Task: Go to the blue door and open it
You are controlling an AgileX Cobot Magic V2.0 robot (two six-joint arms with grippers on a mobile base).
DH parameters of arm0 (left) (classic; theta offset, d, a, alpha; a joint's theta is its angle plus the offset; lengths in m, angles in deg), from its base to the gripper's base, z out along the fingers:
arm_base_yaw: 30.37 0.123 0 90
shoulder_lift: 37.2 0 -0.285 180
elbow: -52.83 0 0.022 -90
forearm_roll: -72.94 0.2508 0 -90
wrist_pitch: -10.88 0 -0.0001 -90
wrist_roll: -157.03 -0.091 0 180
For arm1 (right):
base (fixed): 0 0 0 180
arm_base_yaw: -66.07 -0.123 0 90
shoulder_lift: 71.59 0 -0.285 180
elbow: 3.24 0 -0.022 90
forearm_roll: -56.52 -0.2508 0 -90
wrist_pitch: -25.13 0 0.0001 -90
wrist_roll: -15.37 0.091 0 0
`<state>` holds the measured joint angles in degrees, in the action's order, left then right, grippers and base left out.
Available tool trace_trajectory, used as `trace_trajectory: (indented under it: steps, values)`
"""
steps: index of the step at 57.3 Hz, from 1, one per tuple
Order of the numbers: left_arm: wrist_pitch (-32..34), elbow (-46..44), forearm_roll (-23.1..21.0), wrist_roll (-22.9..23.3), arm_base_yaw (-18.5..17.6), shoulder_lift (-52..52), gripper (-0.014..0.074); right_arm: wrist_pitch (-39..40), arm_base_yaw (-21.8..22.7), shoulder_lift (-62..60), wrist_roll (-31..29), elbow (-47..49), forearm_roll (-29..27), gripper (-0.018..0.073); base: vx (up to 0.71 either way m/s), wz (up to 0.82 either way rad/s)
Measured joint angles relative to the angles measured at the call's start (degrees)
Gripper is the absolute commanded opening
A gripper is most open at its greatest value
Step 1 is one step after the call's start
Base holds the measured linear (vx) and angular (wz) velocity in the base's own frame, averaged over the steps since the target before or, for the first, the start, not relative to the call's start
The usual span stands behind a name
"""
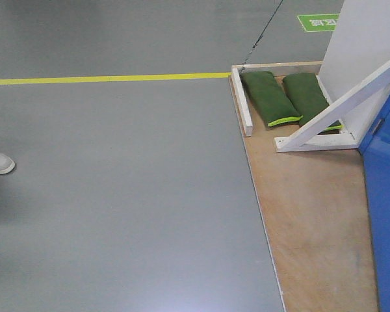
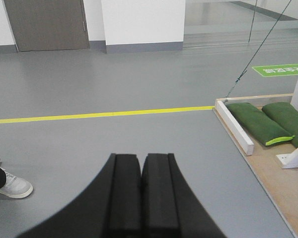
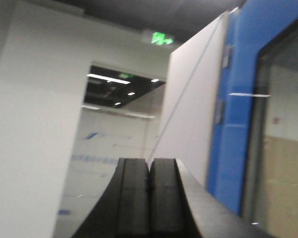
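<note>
On my right wrist feed the right end effector point(image 3: 149, 168) has its two black fingers pressed together, holding nothing. The left end effector point(image 2: 140, 163) is closed and empty as well.

Just right of the right fingers rises the blue door point(image 3: 237, 124). Its long axis is vertical, with the white panel point(image 3: 188, 109) standing on its left. So the door lies ahead and to the right of that arm. I judge the right arm the nearer one, and the base needs to swing rightward before any reach.

The front camera gives me what the wrist cannot: the door's foot point(image 1: 385, 214) at the right edge, standing on the plywood base point(image 1: 312, 214). The white brace point(image 1: 338, 107) slants up beside it, over the green sandbags point(image 1: 268, 97).

The left wrist feed misses the door altogether. It shows grey floor point(image 2: 139, 84), the yellow line point(image 2: 89, 115), the sandbags and a shoe point(image 2: 12, 186) at far left.

No view shows me the lever handle, so I cannot place it yet.
</note>
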<state>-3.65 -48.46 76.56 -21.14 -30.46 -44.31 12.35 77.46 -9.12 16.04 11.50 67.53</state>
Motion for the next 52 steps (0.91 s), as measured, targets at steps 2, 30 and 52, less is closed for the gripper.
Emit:
trace_trajectory:
  steps: [2, 30, 52]
  values:
    - [0.0, 0.0, 0.0, 0.0, 0.0, 0.0, 0.0073, -0.22, 3.91, 1.03, 0.0, 2.98, 0.02, 0.0012, 0.0, 0.0]
    - [0.0, 0.0, 0.0, 0.0, 0.0, 0.0, 0.0073, 0.98, 57.98, 4.41, 6.72, 9.51, -2.45, 0.0012, 0.0, 0.0]
    - [0.0, 0.0, 0.0, 0.0, 0.0, 0.0, 0.0073, 0.86, 82.25, 15.63, 7.62, 9.34, -9.69, 0.0012, 0.0, 0.0]
